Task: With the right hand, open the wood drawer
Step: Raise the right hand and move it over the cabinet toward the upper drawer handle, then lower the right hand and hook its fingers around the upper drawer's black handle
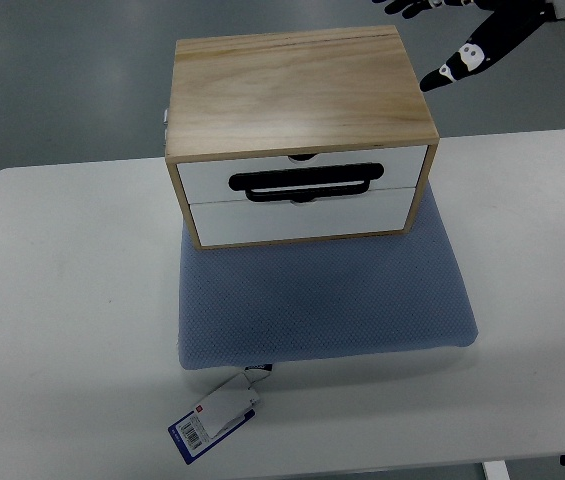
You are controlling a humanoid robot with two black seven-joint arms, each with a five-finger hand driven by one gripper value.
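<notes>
Pale wood-grain cabinet (297, 95) with two white drawer fronts, the upper drawer (302, 175) and lower drawer (297, 220), crossed by a black handle (302, 184). Blue-grey mat (327, 300) with a fine dotted weave, lying on a white table (62, 300) against a grey floor (52, 80). At the near edge, a white tag (214, 417) with a blue border and red mark; at far right, a black hand (482, 40) with white spots.

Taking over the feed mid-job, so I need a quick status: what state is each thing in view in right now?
Wood drawer box: upright on the blue mat.
Upper drawer: shut.
Lower drawer: shut.
Black handle: untouched.
Blue mat: flat on the white table.
Tag: lying flat on the table at the mat's near edge.
Right hand: fingers spread, empty, clear of the box.
</notes>
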